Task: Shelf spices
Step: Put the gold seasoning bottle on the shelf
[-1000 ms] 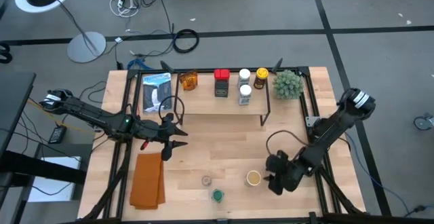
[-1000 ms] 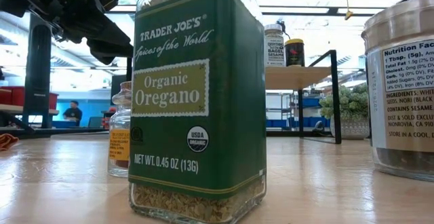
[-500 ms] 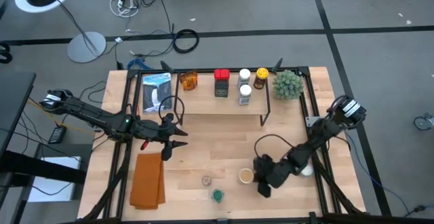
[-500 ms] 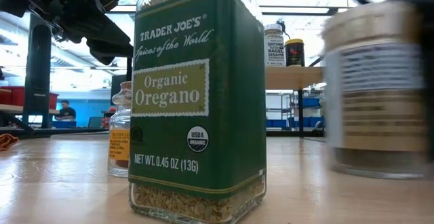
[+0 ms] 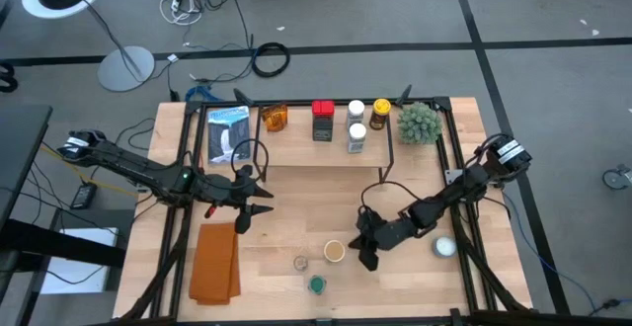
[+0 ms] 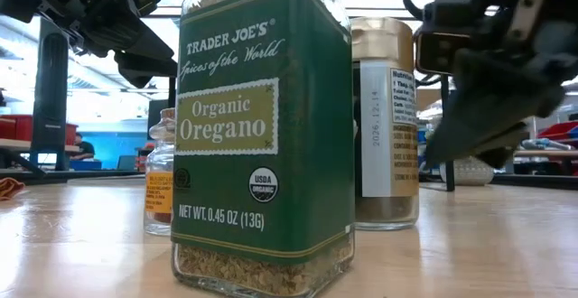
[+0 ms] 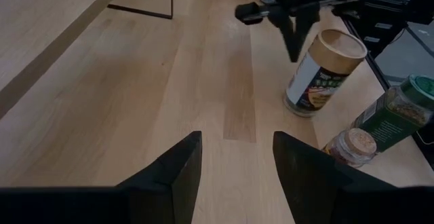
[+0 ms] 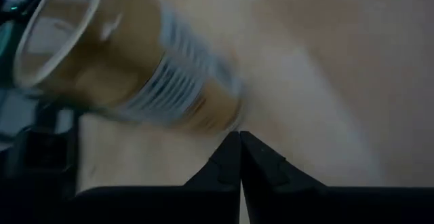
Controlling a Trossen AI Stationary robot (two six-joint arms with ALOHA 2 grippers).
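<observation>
Tan-lidded jar (image 5: 335, 251): stands upright on the near part of the table (image 5: 296, 203), right of centre, well short of the shelf (image 5: 326, 148). It is the jar nearest the working gripper.
Handling: looks like a rigid glass or plastic cylinder with a paper label and a flat lid; probably light, smooth-sided, tall for its foot, so a sideways nudge could tip it. Best taken across the body below the lid, fingers on opposite sides.
Neighbours: the green-lidded oregano jar (image 5: 316, 285) and a small clear jar (image 5: 299, 263) stand just to its near left, close enough to be knocked.
Right gripper (image 5: 366, 254): just right of the tan-lidded jar, low over the table. Its two fingers are pressed together with nothing between them, as the right wrist view shows, the jar lying ahead of the tips and not in them. Whether the tips touch the jar's side I cannot tell.
Judgement: closed like this it can only push; it must spread before any grasp.
Left gripper (image 5: 253, 214): waits left of centre, fingers partly apart, empty, above bare wood beside the orange cloth (image 5: 214, 263).
Shelf: already carries an amber jar (image 5: 275, 119), a red tin (image 5: 322, 120), a white-capped jar (image 5: 356, 133) and a yellow-lidded jar (image 5: 380, 114) along the far side.
Off-task: green plant ball (image 5: 419, 122) at the far right.
</observation>
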